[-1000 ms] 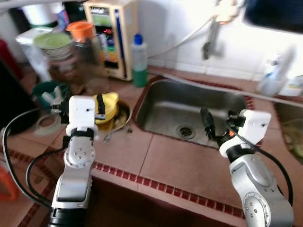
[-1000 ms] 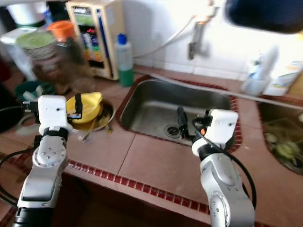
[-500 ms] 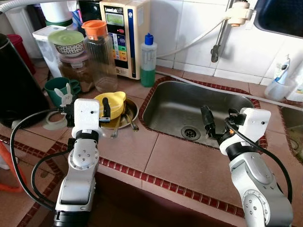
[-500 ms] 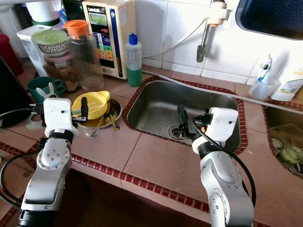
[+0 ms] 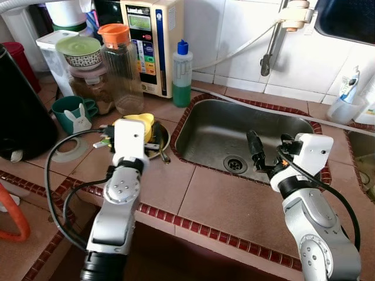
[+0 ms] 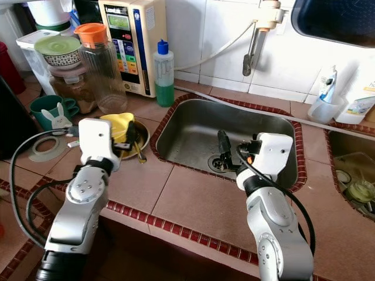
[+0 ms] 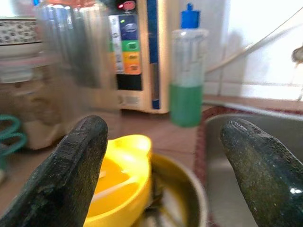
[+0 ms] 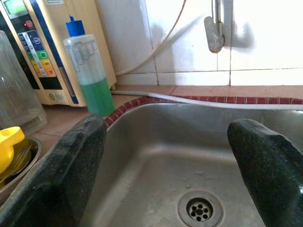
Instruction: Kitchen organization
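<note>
The left gripper (image 7: 165,156), fingers apart, faces the yellow plastic bowl (image 7: 113,182) lying just ahead in the round metal dish (image 6: 136,140). The right gripper (image 8: 170,170), fingers apart, hangs over the steel sink (image 5: 234,126), farther off.

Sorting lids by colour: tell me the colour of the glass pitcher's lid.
Orange; the pitcher's lid shows best in the left eye view.
</note>
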